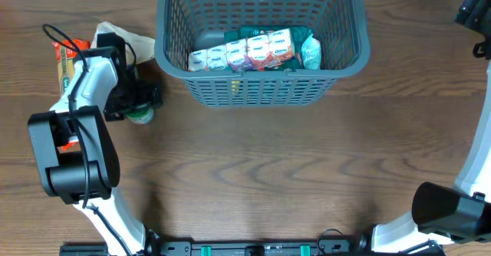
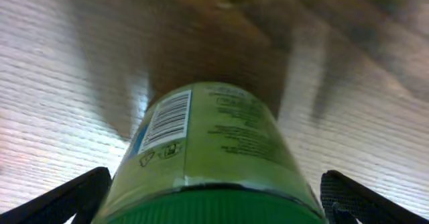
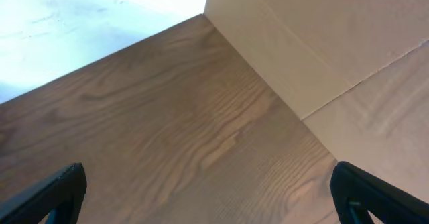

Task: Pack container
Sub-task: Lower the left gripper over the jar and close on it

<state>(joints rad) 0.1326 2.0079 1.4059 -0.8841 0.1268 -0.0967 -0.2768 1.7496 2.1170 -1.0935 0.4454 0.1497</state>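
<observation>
Overhead: container (image 1: 261, 87) at twelve o'clock holds packets (image 1: 245, 53). At nine o'clock, left gripper (image 2: 214, 194), jaws wide, straddles a green bottle (image 2: 214, 137) beside bags (image 1: 65, 64). Wide and empty, right gripper (image 3: 208, 187) hangs over wood table (image 3: 188, 117).

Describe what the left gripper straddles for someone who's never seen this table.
Left of the grey-blue container, find the left gripper. Between its open jaws is a green-capped bottle with a pale green barcoded label, unlike the orange packet nearby.
</observation>
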